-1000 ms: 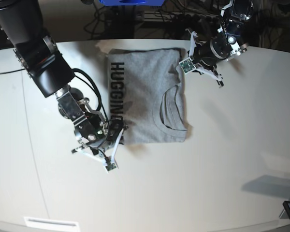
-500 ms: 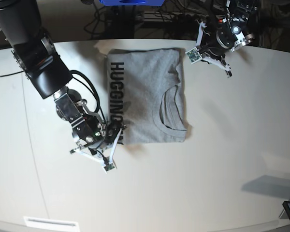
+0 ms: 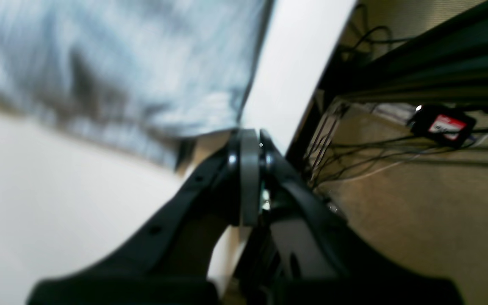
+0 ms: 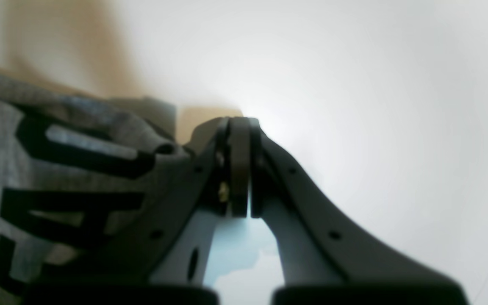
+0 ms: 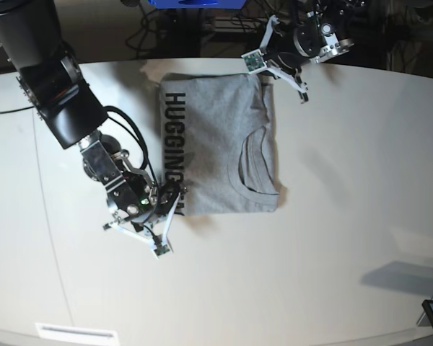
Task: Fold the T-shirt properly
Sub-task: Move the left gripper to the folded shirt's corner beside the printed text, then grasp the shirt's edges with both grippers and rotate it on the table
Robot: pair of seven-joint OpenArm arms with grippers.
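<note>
The T-shirt (image 5: pixel 220 151) lies folded into a neat grey rectangle on the white table (image 5: pixel 332 238), toward the far side and a little left of centre in the base view. Black block lettering runs along its left edge, and the collar opening faces the right edge.

The right end effector (image 5: pixel 175 196) sits at the shirt's near left corner, low against the table. In the right wrist view its fingertips (image 4: pixel 239 165) are pressed flat together with nothing visible between them — the grey cloth with black letters (image 4: pixel 57 178) bunches just beside the left finger, touching it, but whether any fabric is pinched I cannot tell.

The left end effector (image 5: pixel 273 61) hangs at the far edge of the table, just beyond the shirt's far right corner. Its fingertips (image 3: pixel 248 178) are closed tight on each other and hold nothing — the blurred grey shirt (image 3: pixel 121 63) lies behind them, apart from the tips. Cables (image 3: pixel 375 152) and dark equipment show past the table edge.
</note>
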